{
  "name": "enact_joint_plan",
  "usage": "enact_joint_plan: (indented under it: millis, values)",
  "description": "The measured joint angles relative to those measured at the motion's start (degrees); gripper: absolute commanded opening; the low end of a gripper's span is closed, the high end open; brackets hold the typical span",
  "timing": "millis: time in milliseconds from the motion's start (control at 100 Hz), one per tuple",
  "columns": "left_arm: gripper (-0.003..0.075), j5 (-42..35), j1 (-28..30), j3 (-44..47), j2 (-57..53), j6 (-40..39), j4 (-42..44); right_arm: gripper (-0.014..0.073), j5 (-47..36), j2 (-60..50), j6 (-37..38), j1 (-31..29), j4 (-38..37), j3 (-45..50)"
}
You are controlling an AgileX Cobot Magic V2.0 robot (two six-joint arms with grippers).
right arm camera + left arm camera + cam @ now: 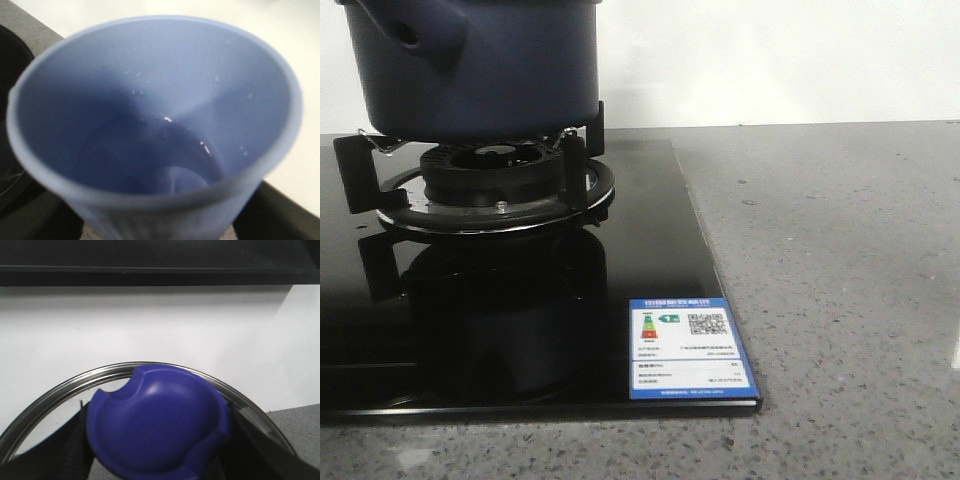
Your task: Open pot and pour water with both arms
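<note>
Pot (480, 70) on burner (495, 185); left gripper clamps lid knob (157, 422); right grip unclear.

The front camera sits low, almost at worktop height, facing forward to the white wall, close to the black glass hob (650, 300) and the burner (495, 185); the pot (470, 65) is cut off by the frame's top. The left wrist camera hovers tight over a blue knob (157, 422) and steel rim (45, 392), wall behind. The right wrist camera stares straight into a light-blue cup (150, 130), filling the frame. All three share the white wall and grey worktop (840, 250).
</note>
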Motion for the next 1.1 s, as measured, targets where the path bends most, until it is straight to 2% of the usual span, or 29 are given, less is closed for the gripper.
enact_joint_plan:
  millis: [320,530,890,1100]
  values:
    - [0.0306,0.0,0.0,0.0,0.0,0.0,0.0,0.0302,8.37,8.86,0.0,6.22,-9.9,-9.54]
    - [0.0306,-0.09,0.0,0.0,0.0,0.0,0.0,0.0302,10.38,13.32,0.0,10.01,-14.64,-13.65]
    - [0.0306,-0.09,0.0,0.0,0.0,0.0,0.0,0.0302,10.84,16.72,-0.13,14.95,-28.66,-14.2]
    - [0.0306,-0.09,0.0,0.0,0.0,0.0,0.0,0.03,10.84,18.63,-0.17,15.36,-34.78,-14.2]
